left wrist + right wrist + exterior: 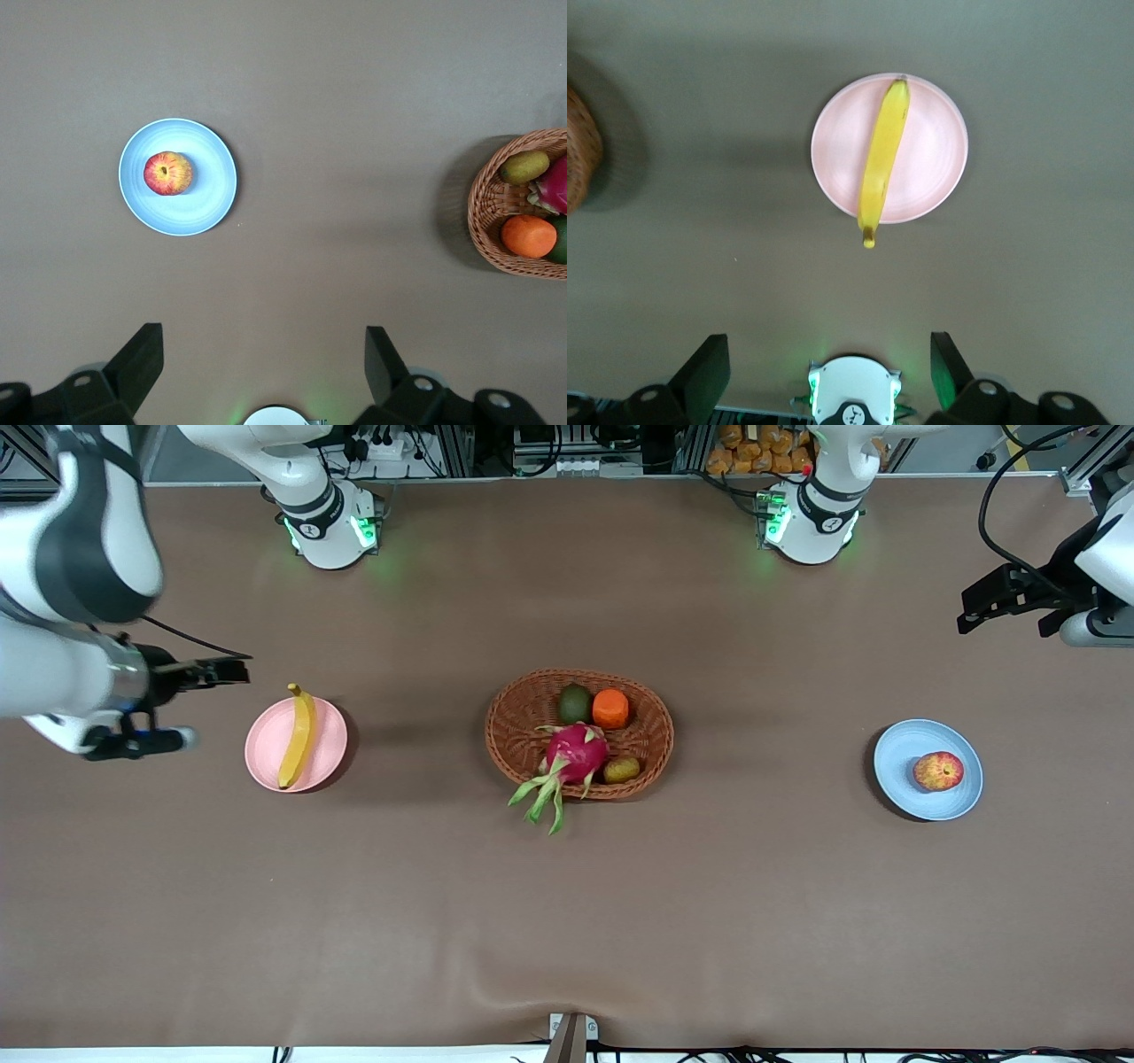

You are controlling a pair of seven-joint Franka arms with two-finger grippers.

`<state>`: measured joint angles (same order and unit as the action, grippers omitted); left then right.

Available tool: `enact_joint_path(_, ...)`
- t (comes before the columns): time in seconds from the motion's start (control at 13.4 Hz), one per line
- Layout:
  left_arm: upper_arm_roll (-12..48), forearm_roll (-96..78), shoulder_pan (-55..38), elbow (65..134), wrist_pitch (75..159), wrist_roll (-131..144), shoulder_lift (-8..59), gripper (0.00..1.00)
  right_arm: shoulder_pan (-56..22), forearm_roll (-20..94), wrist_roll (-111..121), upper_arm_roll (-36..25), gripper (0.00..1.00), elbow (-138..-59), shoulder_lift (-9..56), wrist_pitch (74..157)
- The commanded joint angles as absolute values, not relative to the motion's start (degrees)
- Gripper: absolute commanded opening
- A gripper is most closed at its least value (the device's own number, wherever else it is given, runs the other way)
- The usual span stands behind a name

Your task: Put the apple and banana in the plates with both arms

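We see the long yellow banana [298, 737] lying on the pale pink round plate [330, 755] and the small red-yellow apple [938, 771] on the light blue round plate [904, 779]. Our left end effector [263, 365] and right end effector [830, 370] hang open and empty above the brown worktop [567, 921].

brown cloth-covered table [567, 903] bearing two plates and a basket

an oval woven wicker basket [512, 731] sits at the middle; a round pale pink plate [266, 748] lies toward the right arm's end and a round light blue plate [904, 775] toward the left arm's end, each well apart from the basket. the two white arm bases [330, 531] stand along the table's edge farthest from the front camera.
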<state>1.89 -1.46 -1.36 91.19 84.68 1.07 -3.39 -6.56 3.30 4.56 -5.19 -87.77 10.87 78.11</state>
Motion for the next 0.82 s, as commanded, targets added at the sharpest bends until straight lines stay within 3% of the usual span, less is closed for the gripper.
enact_joint_path(0.0,2.37,-0.97,-1.05,90.79,84.29,1.05,-3.34,1.0,-4.4,2.55,5.01,-5.27,1.0,-83.08,8.79,77.34)
enact_joint_path(0.22,2.37,-1.05,-1.14,90.88,84.2,1.14,-3.6,1.0,-3.17,2.29,5.01,-5.36,1.0,-82.6,4.59,78.83)
enact_joint_path(0.52,2.37,-0.97,-1.14,90.7,83.93,1.14,-3.52,1.0,-2.99,1.23,5.1,-5.1,1.0,-95.24,-5.43,89.0)
enact_joint_path(0.74,2.37,-0.97,-1.23,90.7,83.85,1.23,-3.34,1.0,-2.81,0.36,4.92,-5.01,1.0,-94.24,-5.37,90.53)
